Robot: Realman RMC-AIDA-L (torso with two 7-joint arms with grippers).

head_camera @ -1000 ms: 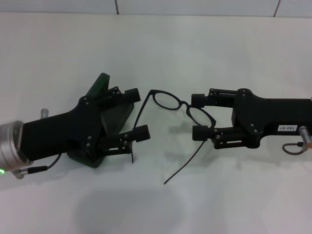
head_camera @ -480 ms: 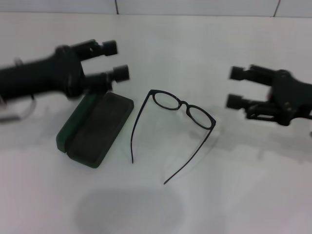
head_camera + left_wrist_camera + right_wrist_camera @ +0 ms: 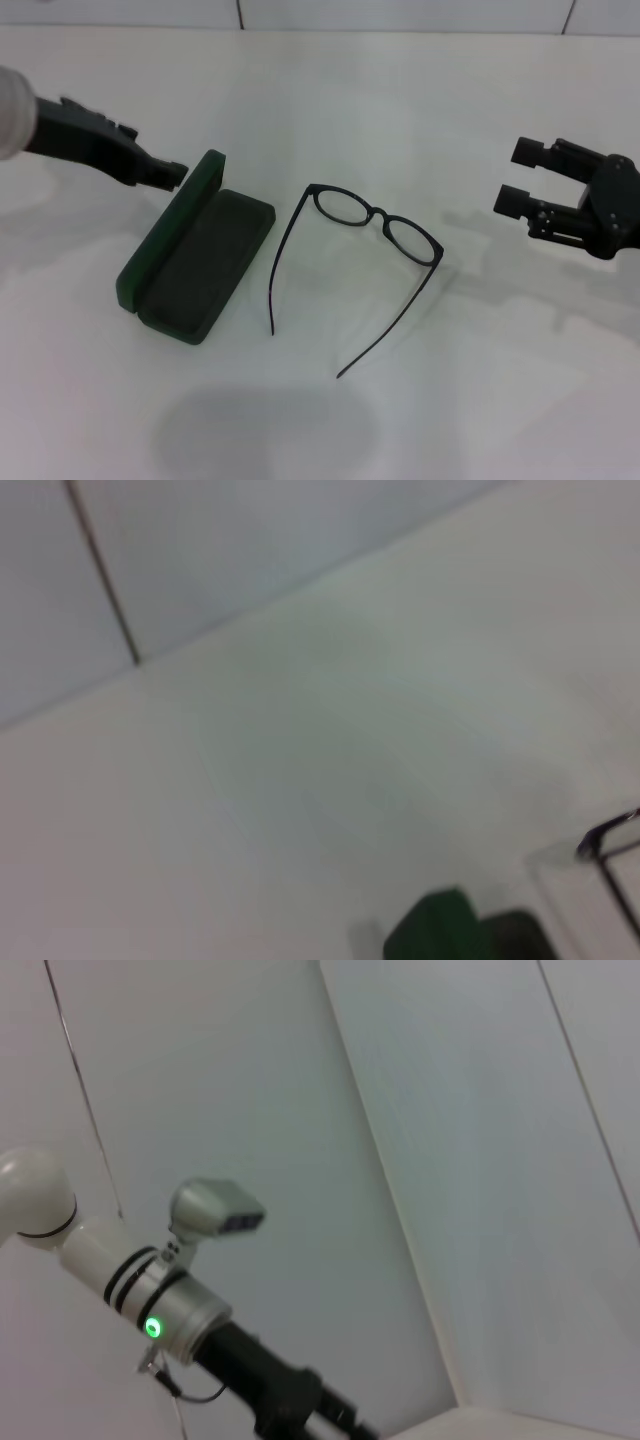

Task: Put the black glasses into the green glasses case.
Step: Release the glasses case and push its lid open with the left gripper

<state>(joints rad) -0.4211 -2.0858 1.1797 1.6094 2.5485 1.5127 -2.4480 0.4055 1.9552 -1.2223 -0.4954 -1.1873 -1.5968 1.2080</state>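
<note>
On the white bench [image 3: 330, 120] the glasses [image 3: 362, 255] lie unfolded just beside the case [image 3: 195, 268], apart from it, lenses toward the far side and both temple arms spread toward the robot. The case lies open, its lid standing on edge along the left side and its dark lined tray bare. Neither gripper holds anything. The left gripper [image 3: 165, 172] hangs above the far corner of the case, seen edge-on, so I cannot tell whether its fingers are parted or closed. The right gripper [image 3: 522, 175] hovers well to the right of the glasses with its two fingers parted and nothing between them. I judge the task to be at the step after opening, with the pick-up of the glasses not yet begun. The next move probably calls for the left gripper to go to the case's raised lid, and only later for one gripper to come down over the thin frame, perhaps at the bridge or the near lens rim, and close gently, since the frame is slim and lies flat on the bench. The spread temples look wider than the tray, so they may need folding or careful angling before the glasses go in. No lettering, brand or label can be read on the case, glasses or grippers in these views.
</note>
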